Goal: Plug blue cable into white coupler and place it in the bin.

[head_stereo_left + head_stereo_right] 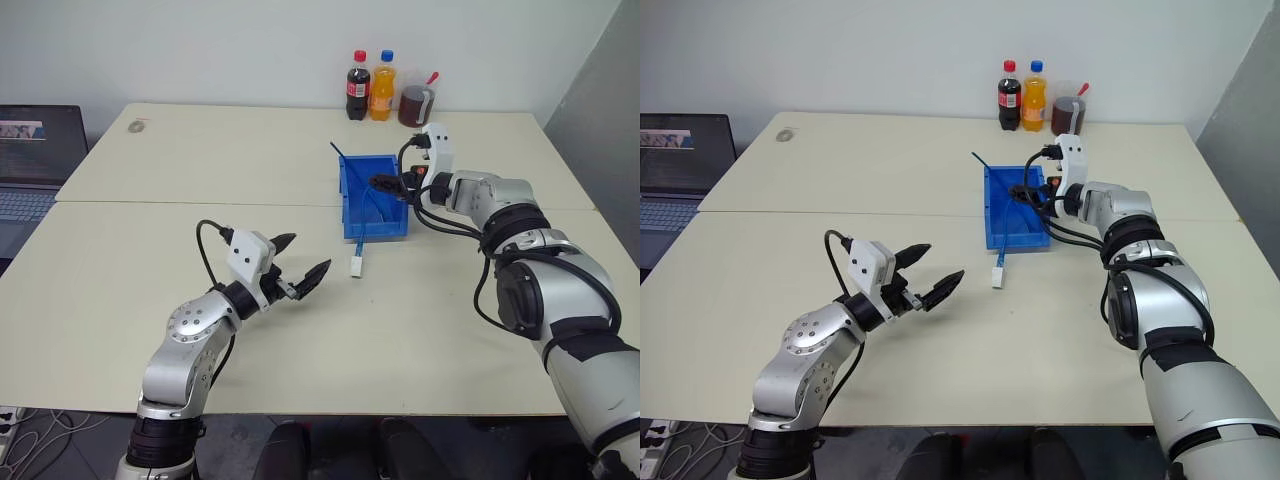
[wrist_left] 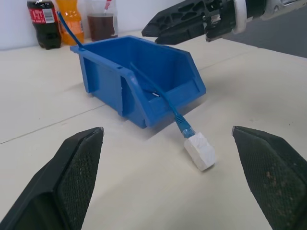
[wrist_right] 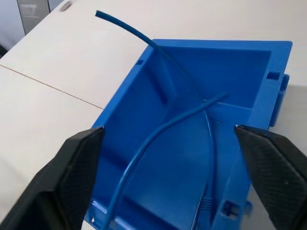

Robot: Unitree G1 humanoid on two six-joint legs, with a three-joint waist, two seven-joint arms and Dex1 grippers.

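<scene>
Blue cable (image 1: 366,210) runs lengthwise out of the bin (image 1: 392,225) over its front lip toward the robot, plugged into the white coupler (image 1: 356,266) lying on the table (image 1: 150,260). Left gripper (image 1: 300,262) and right gripper (image 1: 390,182) both gape, empty. Bottles (image 1: 370,86) stand behind.

Even, bright indoor light falls from above me; the tabletop (image 1: 150,290) carries only soft shadows, everything sharp, no glare.
</scene>
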